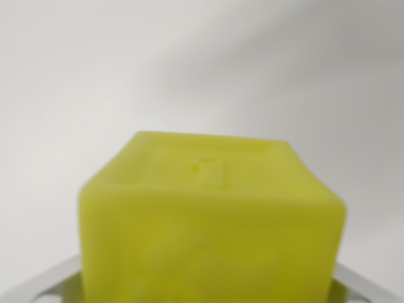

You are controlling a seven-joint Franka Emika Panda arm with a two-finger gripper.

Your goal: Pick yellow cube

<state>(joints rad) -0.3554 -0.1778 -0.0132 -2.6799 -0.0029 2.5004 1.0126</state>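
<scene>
Yellow cube (211,221) fills view, blurred, flanked by hand (208,287).

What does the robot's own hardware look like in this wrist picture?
Very little shows. Only pale grey, flat gripper parts appear at the bottom corners, the one on the wrist view's left with a rounded slot cut in it. The blurred yellow cube covers the rest. No cables or markings visible.

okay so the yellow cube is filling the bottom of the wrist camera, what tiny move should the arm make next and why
Probably keep the jaws closed on the yellow cube and go on lifting. It sits very near the camera, roughly centred, between the grey gripper parts showing at both lower corners, against a plain white background. How the fingers touch it cannot be told, since the cube hides them, so lift gently.
</scene>
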